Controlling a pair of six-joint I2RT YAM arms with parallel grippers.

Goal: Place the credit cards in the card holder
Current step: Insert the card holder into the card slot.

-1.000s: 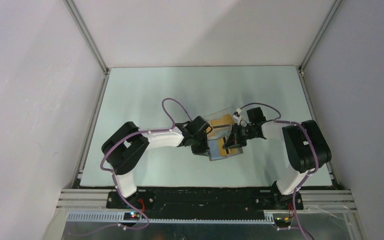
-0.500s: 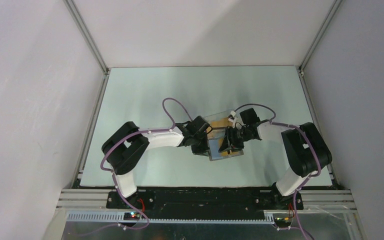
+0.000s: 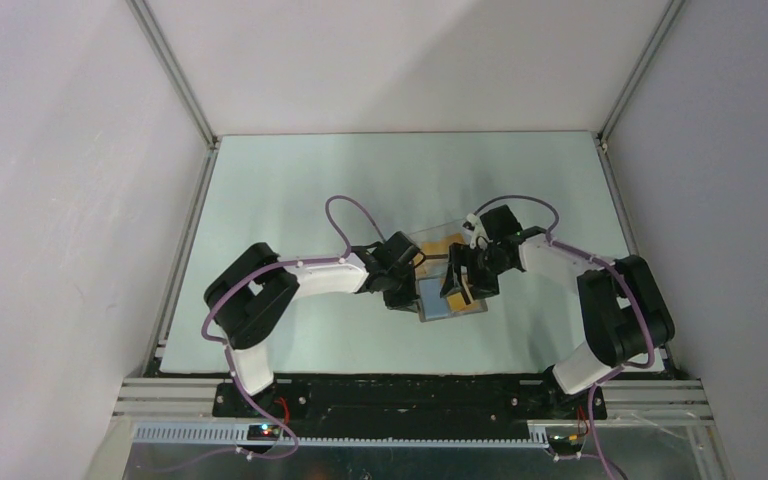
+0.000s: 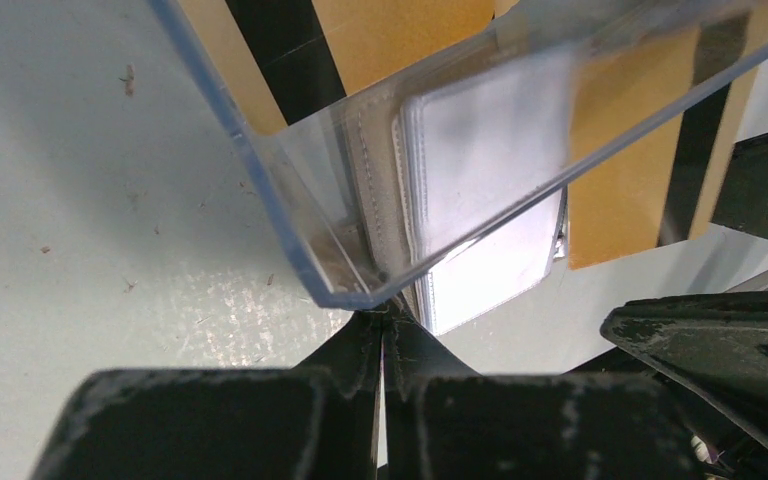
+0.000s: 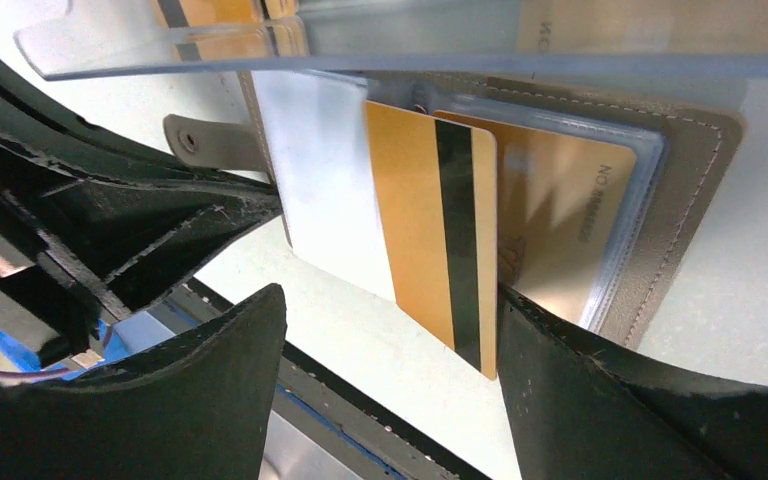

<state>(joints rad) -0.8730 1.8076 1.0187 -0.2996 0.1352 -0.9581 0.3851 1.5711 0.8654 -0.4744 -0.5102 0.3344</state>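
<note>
The grey-taupe card holder (image 5: 702,180) lies open on the table, also seen from above (image 3: 434,304). One gold credit card (image 5: 560,215) sits inside its clear pocket. A second credit card (image 5: 430,215), gold with a dark stripe, sticks partway out of the pocket. My right gripper (image 5: 390,300) is open around that card's free end, and the card's corner touches the right finger (image 5: 560,380). My left gripper (image 4: 382,318) is shut, its tips at the holder's edge under the clear box; whether it pinches the holder does not show. More credit cards (image 4: 400,35) lie in that box.
A clear plastic box (image 3: 428,243) stands just behind the holder, its wall (image 4: 290,250) right over the left fingertips and its edge (image 5: 410,55) across the top of the right wrist view. The two grippers are close together. The table's near black edge (image 5: 360,395) lies below.
My right gripper has gone from shut to open, letting go of the striped card, which now rests in the holder's pocket. The right wrist shifted left. The left arm has not moved.
</note>
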